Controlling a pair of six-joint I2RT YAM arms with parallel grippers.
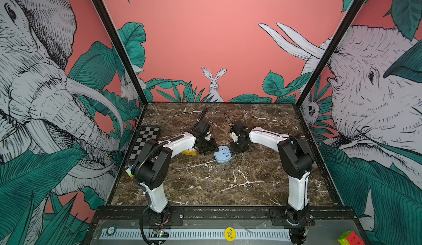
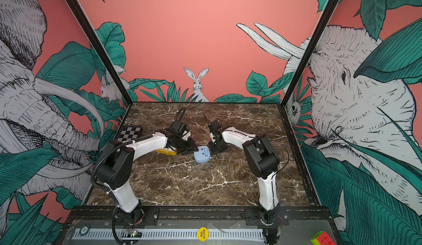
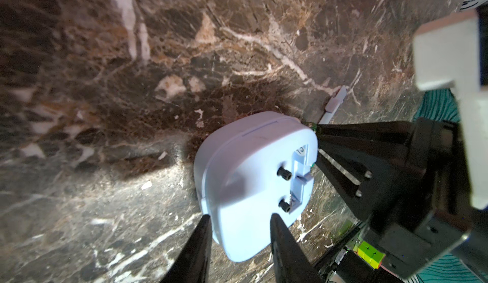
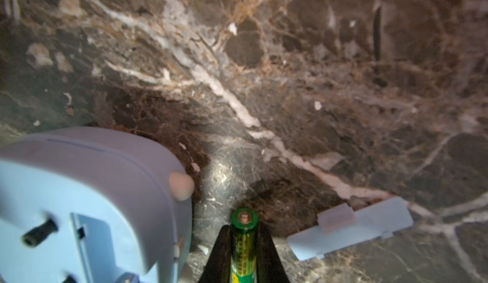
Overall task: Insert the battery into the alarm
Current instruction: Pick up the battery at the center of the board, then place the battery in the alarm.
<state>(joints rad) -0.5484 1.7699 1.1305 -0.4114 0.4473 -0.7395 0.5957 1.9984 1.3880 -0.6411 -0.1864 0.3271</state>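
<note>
Battery (image 4: 243,231) clamped in right fingers (image 4: 265,252), just beside alarm (image 3: 248,178), back-up on desk (image 1: 217,182). Left fingers (image 3: 198,250) half-spread at alarm edge, gripping nothing. Best: steady alarm, align battery along open bay (image 3: 298,178).

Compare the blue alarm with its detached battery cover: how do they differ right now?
The alarm is a bulky rounded body; the battery cover is a thin flat strip, much smaller. The alarm shows its back, with two black knobs and an open battery bay; the cover lies flat on the table, apart from it. Both are pale blue plastic.
</note>
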